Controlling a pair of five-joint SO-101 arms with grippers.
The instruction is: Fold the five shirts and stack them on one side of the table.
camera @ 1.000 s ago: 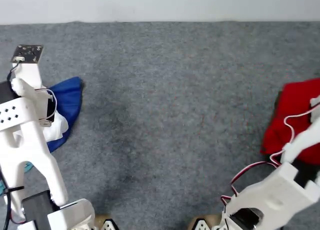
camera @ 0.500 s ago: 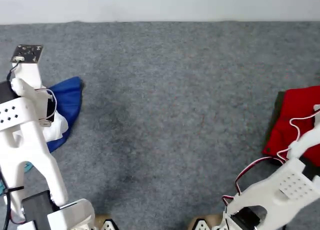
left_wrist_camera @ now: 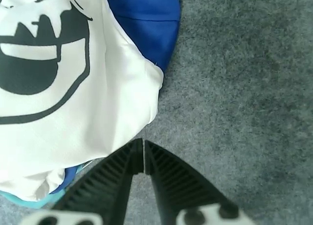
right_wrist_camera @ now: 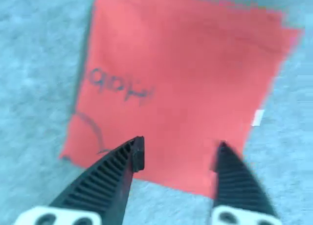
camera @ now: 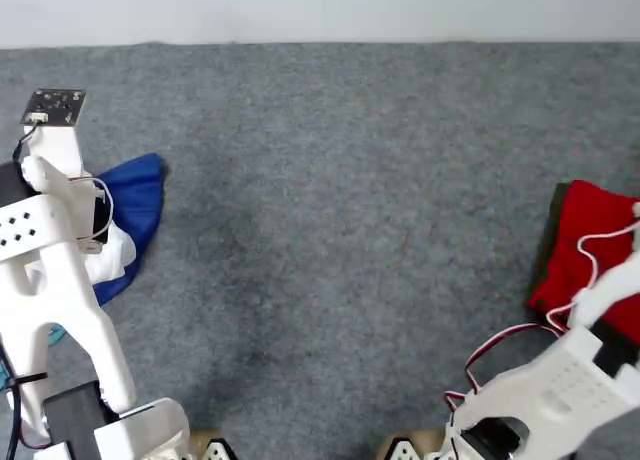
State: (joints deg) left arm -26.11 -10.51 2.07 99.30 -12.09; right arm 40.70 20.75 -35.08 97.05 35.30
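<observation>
Neatly folded red shirt, rectangular.

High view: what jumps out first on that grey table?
The bright red shirt at the right edge of the table, with the right hand open over it. Next, the blue shirt at the left edge, a white shirt with black print lying on it.

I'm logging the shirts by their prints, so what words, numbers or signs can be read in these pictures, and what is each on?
Red shirt: a short line of dark lettering, upside down and blurred, roughly "Hob".
White shirt: a bold black drawing, with no readable letters.
Small dark board in the high view: markings too small to read.
No other text can be quoted.
</observation>
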